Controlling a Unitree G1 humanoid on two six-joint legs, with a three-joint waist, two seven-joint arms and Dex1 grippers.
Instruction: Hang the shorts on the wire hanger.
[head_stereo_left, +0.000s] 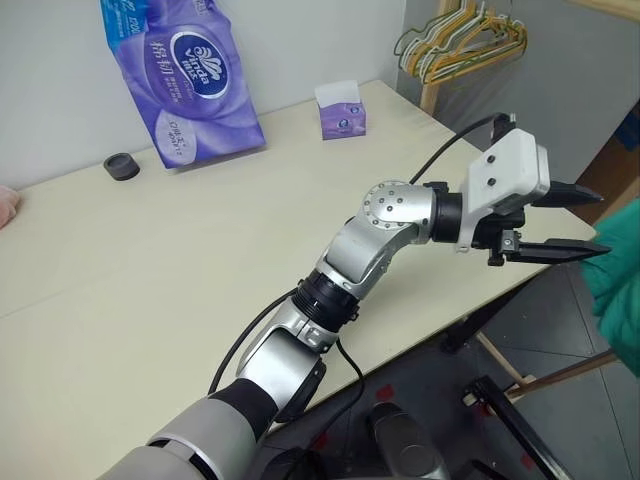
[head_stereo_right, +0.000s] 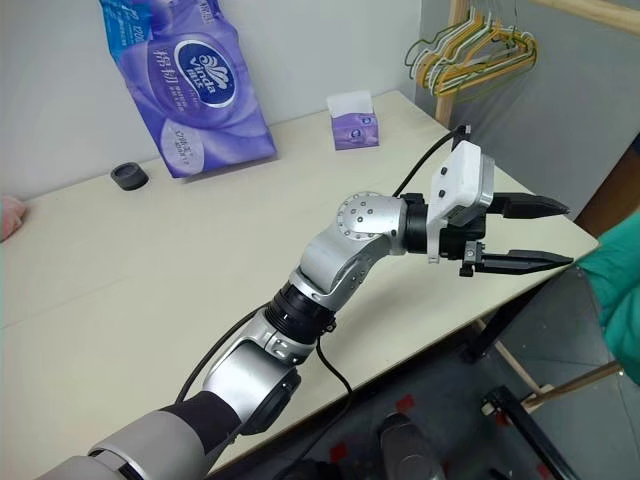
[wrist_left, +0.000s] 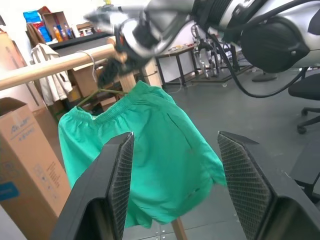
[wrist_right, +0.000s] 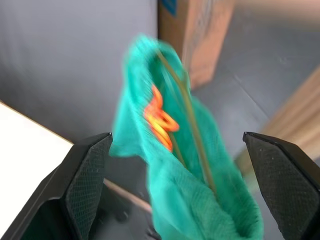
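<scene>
The shorts (wrist_left: 150, 150) hang on the wire hanger (wrist_left: 95, 95) from a wooden rail (wrist_left: 55, 67); left gripper (head_stereo_left: 570, 222) at three o'clock, empty, jaws apart; right gripper (wrist_right: 170, 165) spread wide

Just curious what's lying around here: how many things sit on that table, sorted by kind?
Purple tissue packs: 2, a big bag and a small box
Black round object: 1
Pink cloth at the table's edge: 1
Total: 4
</scene>
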